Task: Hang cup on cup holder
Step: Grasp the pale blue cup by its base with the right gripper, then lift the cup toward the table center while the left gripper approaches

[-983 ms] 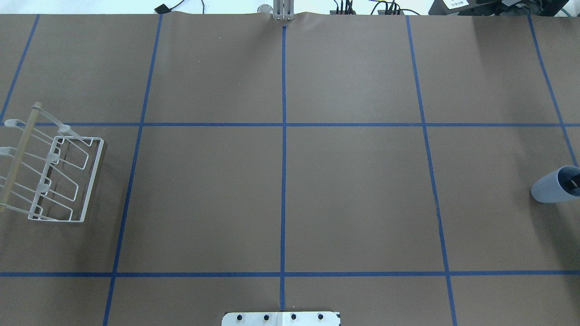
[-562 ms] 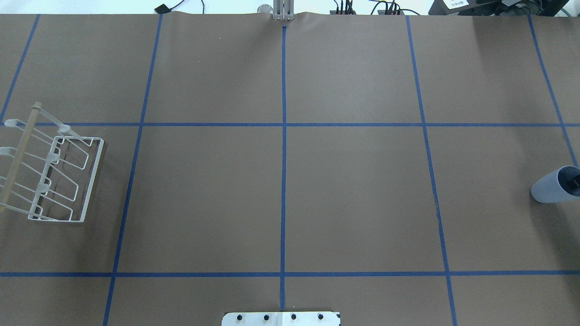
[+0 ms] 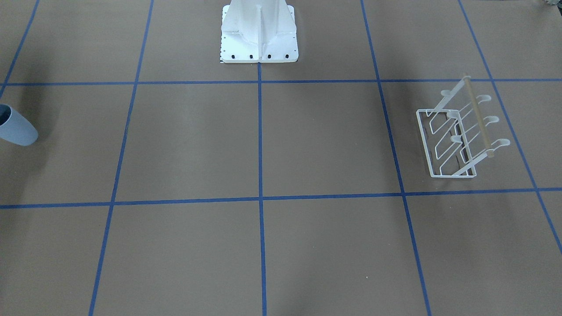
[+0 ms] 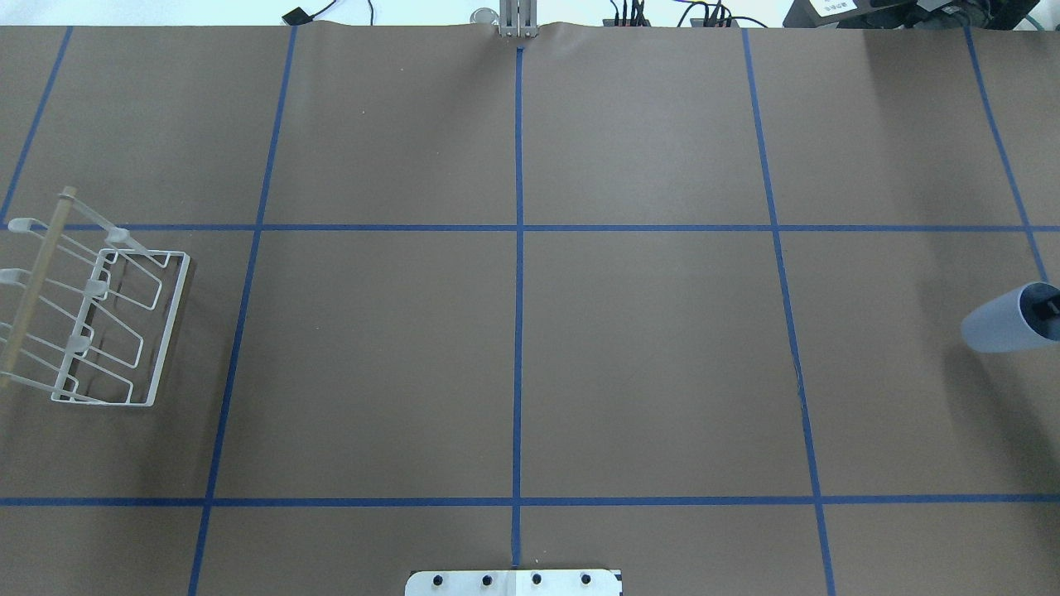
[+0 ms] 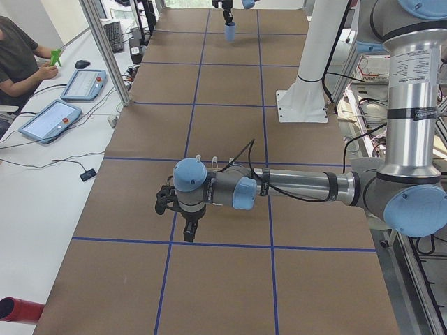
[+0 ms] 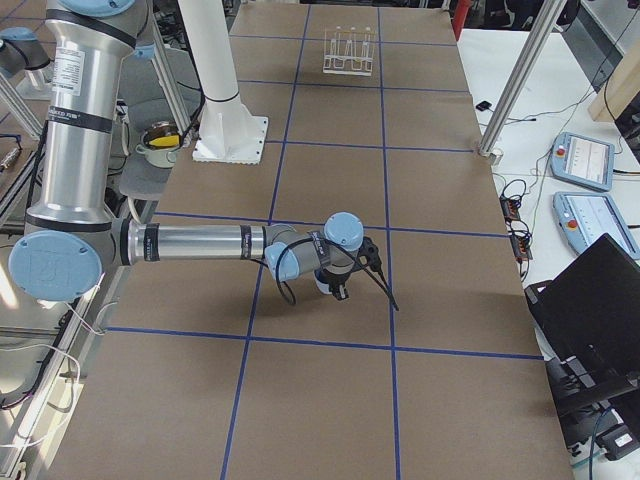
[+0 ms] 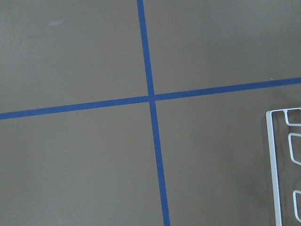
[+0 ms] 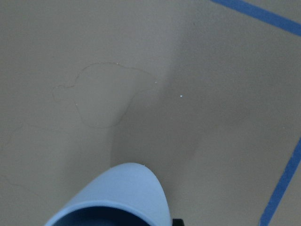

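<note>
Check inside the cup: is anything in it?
In the overhead view, the right gripper's dark finger sits inside the cup's mouth. The rest of the interior is shadowed and cut off by the frame edge, so other contents cannot be seen.

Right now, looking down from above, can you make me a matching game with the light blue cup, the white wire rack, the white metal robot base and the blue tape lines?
Things:
1. pale blue tapered cup
2. white wire rack
3. white metal robot base
4. blue tape lines

Places in the overhead view:
A. at the left edge
B. bottom middle
C. at the right edge
D. criss-crossing everywhere as a grid

Pairs: 1-C, 2-A, 3-B, 4-D
</note>
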